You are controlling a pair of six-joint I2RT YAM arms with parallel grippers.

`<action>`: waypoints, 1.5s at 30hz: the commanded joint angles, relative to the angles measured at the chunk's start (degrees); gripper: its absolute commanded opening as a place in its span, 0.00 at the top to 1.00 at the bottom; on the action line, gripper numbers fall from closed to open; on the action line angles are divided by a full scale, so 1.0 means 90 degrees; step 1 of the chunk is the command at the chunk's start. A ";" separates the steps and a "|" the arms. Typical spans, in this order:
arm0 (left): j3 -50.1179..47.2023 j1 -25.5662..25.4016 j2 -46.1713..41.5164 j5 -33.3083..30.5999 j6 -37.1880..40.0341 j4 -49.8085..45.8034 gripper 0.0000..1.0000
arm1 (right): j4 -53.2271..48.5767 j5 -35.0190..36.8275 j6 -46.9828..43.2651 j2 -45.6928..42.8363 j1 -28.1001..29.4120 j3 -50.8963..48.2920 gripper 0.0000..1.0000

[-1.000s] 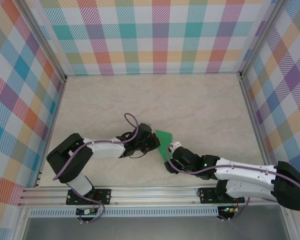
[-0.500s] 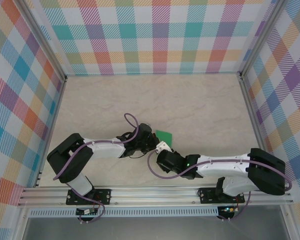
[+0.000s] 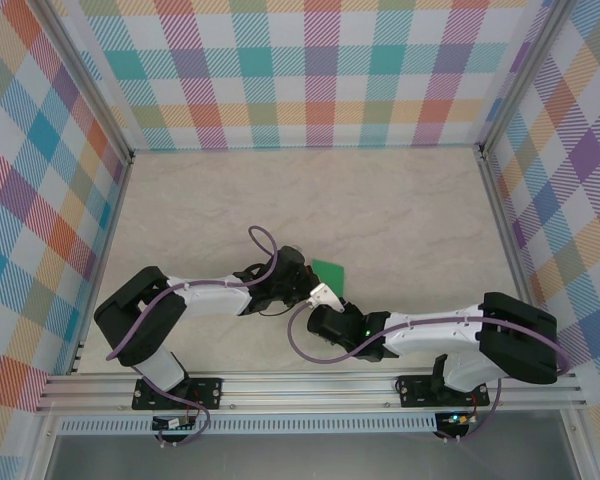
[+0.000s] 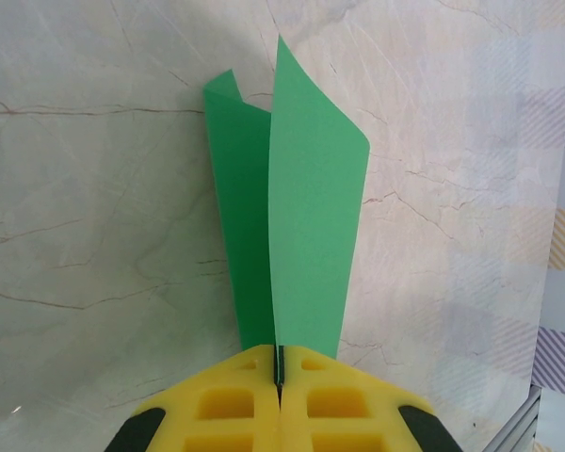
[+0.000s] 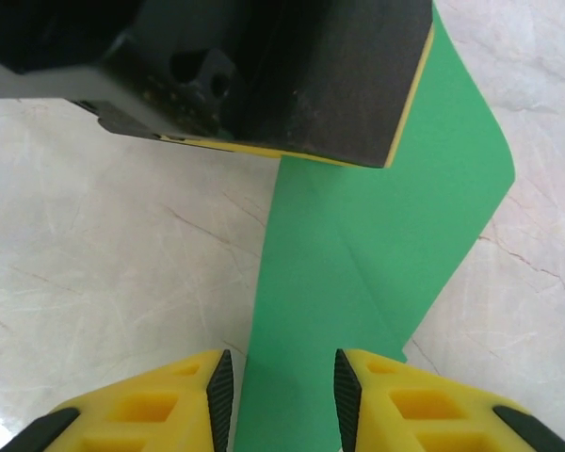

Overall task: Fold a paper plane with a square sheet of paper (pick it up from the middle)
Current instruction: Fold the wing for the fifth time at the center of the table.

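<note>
The square sheet of paper (image 4: 306, 207) is bright green and folded into two upright flaps that rise from a centre crease. My left gripper (image 4: 280, 363) is shut on that crease at the paper's near end. From above, a green corner (image 3: 330, 270) sticks out to the right of the left gripper (image 3: 305, 284). My right gripper (image 3: 325, 297) comes in from the lower right, close against the left one. In the right wrist view the paper (image 5: 358, 245) runs between the right gripper's (image 5: 282, 395) fingers, which stand open on either side of it, and the left gripper's black body (image 5: 264, 66) lies just ahead.
The marble-patterned table (image 3: 400, 210) stretches bare behind and beside the arms. Plaid walls (image 3: 310, 70) and metal rails close in three sides. A purple cable (image 3: 263, 240) loops above the left wrist.
The right arm has swung left and forward until its gripper sits at the paper by the left gripper, covering more of the green. Its jaws have narrowed. The left arm has held still.
</note>
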 commanded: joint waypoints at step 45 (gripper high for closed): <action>-0.0087 -0.0128 -0.1975 -0.1169 0.0166 -0.1626 0.49 | 0.1424 -0.0395 0.0225 -0.0268 0.0044 -0.0667 0.97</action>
